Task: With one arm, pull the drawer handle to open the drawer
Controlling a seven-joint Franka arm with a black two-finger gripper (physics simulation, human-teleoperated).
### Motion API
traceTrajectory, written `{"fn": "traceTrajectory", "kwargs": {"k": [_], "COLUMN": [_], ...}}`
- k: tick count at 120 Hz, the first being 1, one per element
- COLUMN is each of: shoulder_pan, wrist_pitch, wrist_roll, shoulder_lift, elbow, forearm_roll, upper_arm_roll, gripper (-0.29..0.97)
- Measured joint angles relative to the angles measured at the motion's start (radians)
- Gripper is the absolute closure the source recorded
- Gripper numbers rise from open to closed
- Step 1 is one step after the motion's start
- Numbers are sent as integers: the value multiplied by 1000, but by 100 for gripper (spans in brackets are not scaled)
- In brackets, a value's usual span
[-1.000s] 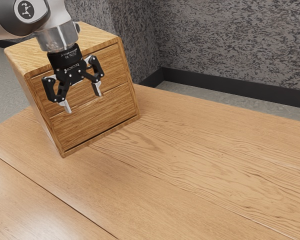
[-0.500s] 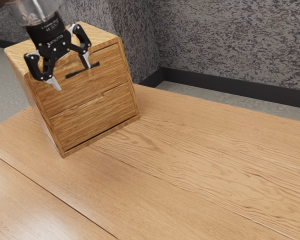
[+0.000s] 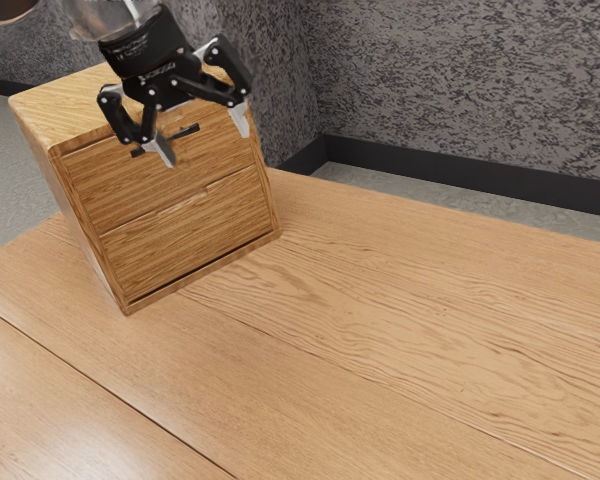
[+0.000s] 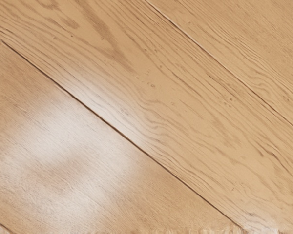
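Observation:
A small wooden cabinet [image 3: 170, 205] with two drawers stands tilted at the exterior view's left, both drawer fronts flush with its face. The upper drawer carries a thin black handle [image 3: 185, 133], partly hidden behind my hand. My black gripper [image 3: 202, 133] hangs in front of the upper drawer with its fingers spread wide, one fingertip [image 3: 166, 152] just below the handle's middle and the other just inside the cabinet's right edge. Nothing is held between them. The wrist view looks down on the bare wooden tabletop [image 4: 151, 122].
The wooden table [image 3: 380, 340] stretches wide to the exterior view's right and toward the front. A grey speckled wall [image 3: 460, 70] with a dark baseboard runs behind the table.
My hand rose from the upper drawer front, swung left above the cabinet, then moved right and turned to sit in front of the handle. Both drawers stayed shut.

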Motion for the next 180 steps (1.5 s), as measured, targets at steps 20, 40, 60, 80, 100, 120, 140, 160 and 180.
{"fn": "traceTrajectory", "kwargs": {"k": [20,40,60,80,100,120,140,160,180], "shoulder_pan": [-11,-1,-13,98,-49,-251,-375,-391,-389], "wrist_pitch": [-131,-285,-359,-376,-162,142,220,170,124], "wrist_roll": [227,392,489,568,761,953,1035,1063,1086], "shoulder_lift": [-65,-103,-148,-86,-85,53,195,188,189], "elbow": [-6,-22,-152,-145,-75,4,146,155,153], "forearm_roll": [98,93,26,-72,-63,50,257,403,476], "upper_arm_roll": [4,-10,36,-41,-170,-102,172,188,284], "gripper": [0,0,0,0,0,0,0,1,1]}}
